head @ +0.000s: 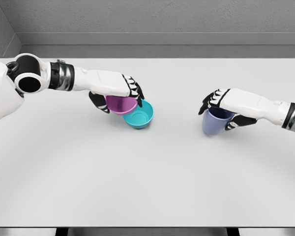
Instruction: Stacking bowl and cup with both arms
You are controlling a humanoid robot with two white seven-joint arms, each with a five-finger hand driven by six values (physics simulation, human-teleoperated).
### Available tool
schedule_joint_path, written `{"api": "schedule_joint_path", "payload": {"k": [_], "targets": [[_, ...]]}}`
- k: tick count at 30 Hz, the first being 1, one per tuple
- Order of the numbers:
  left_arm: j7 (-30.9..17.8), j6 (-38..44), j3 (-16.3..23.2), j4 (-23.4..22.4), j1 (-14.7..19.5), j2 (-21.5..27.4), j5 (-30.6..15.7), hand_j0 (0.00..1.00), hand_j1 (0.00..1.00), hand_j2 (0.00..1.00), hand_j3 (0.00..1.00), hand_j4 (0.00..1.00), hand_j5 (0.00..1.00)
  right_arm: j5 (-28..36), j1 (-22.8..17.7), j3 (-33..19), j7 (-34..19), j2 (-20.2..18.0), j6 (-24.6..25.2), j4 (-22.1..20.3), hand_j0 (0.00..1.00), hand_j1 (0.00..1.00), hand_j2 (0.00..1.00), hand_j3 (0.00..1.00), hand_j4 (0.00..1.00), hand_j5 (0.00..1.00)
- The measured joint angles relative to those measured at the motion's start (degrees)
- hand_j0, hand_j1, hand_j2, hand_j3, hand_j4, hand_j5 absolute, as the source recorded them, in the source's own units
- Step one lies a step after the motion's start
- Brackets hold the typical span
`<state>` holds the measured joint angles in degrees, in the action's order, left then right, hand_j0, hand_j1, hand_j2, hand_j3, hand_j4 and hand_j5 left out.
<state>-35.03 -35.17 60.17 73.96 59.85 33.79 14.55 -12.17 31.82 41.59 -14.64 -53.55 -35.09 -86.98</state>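
Head view, left side: I see my left robot hand (122, 96) closed around a purple bowl (121, 104); the fingers curl over its rim and the thumb comes from below.
Head view, purple bowl: it is tilted and seems lifted a little, its lower edge touching or just over the rim of a teal bowl (139, 117). I cannot tell if it already rests inside.
Head view, teal bowl: it stands upright on the tabletop (147, 177), just beside the left robot hand, with the opening up. It looks empty apart from the purple bowl at its edge.
Head view, right side: my right robot hand (225, 109) is closed on a blue-violet cup (214, 121); the fingers go over the top, the hand hides only the far edge of the opening.
Head view, cup position: it is well apart from the two bowls, on the right part of the tabletop. Whether its base touches the surface or hangs just above, I cannot say for sure.
Progress, done: in my judgement both arms have their objects in grasp, and the purple bowl is brought to the teal one.
Progress, left: I think the purple bowl must yet be seated fully in the teal bowl and released, and then the cup carried across and put on the stack. So the task is perhaps near the middle.
Count, bowls: two, one purple and one teal.
Count, cups: one.
Count, robot hands: two, both holding something.
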Motion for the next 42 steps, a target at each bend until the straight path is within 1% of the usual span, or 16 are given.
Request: {"api": "schedule_joint_path", "payload": {"k": [7, 12, 20, 24, 25, 28, 29, 30, 31, 42], "targets": [[0.0, -0.01, 0.3, -2.36, 0.0, -3.08, 1.19, 0.73, 0.73, 0.73, 0.73, 0.73, 0.73, -0.03, 0.79, 0.75, 0.01, 0.05, 0.0, -0.01, 0.66, 0.66, 0.66, 0.66, 0.66, 0.66], [0.0, 0.0, 0.8, -2.91, 0.0, -4.64, 1.73, 0.73, 0.73, 0.73, 0.73, 0.73, 0.73, -0.04, 1.05, 0.87, 0.02, 0.07, 0.0, -0.06, 0.66, 0.66, 0.66, 0.66, 0.66, 0.66], [-0.01, 0.0, 1.48, -3.15, 0.0, -5.35, 1.88, 0.73, 0.73, 0.73, 0.73, 0.73, 0.73, -0.04, 1.67, 0.9, 0.02, 0.09, 0.0, -0.23, 0.66, 0.66, 0.66, 0.66, 0.66, 0.66], [0.0, 0.0, 1.57, -3.19, -0.09, -5.61, 1.89, 0.75, 0.75, 0.75, 0.75, 0.75, 0.75, -0.04, 2.29, 0.9, 0.02, 0.09, 0.0, -0.32, 0.66, 0.66, 0.66, 0.66, 0.66, 0.66], [0.0, 0.0, 1.58, -3.2, -0.09, -5.65, 1.9, 0.76, 0.76, 0.76, 0.76, 0.76, 0.76, -0.03, 2.46, 0.91, 0.04, 0.09, 0.01, -0.33, 0.66, 0.66, 0.66, 0.66, 0.66, 0.66], [0.0, 0.01, 1.59, -3.19, -0.18, -5.71, 1.89, 0.85, 0.85, 0.85, 0.85, 0.85, 0.85, -0.09, 2.9, 0.95, 0.03, 0.15, 0.0, -0.35, 0.66, 0.66, 0.66, 0.66, 0.66, 0.66], [-0.01, 0.01, 1.58, -3.19, -0.18, -5.7, 1.87, 0.94, 0.94, 0.94, 0.94, 0.94, 0.94, -0.1, 2.99, 0.96, 0.04, 0.24, 0.0, -0.36, 0.66, 0.66, 0.66, 0.66, 0.66, 0.66], [-0.01, 0.02, 1.56, -3.19, -0.18, -5.69, 1.86, 0.98, 0.98, 0.98, 0.98, 0.98, 0.98, -0.12, 3.25, 0.97, 0.01, 0.32, -0.01, -0.36, 0.66, 0.66, 0.66, 0.66, 0.66, 0.66], [-0.01, 0.03, 1.54, -3.21, -0.18, -5.69, 1.85, 1.0, 1.0, 1.0, 1.0, 1.0, 1.0, -0.11, 3.34, 0.97, 0.03, 0.38, 0.0, -0.36, 0.66, 0.66, 0.66, 0.66, 0.66, 0.66], [0.01, 0.03, 1.34, -3.97, -0.17, -5.68, 1.86, 1.0, 1.0, 1.0, 1.0, 1.0, 1.0, -0.36, 5.01, 0.99, 0.02, 1.4, -0.01, -0.43, 0.67, 0.67, 0.67, 0.67, 0.67, 0.67]]}}
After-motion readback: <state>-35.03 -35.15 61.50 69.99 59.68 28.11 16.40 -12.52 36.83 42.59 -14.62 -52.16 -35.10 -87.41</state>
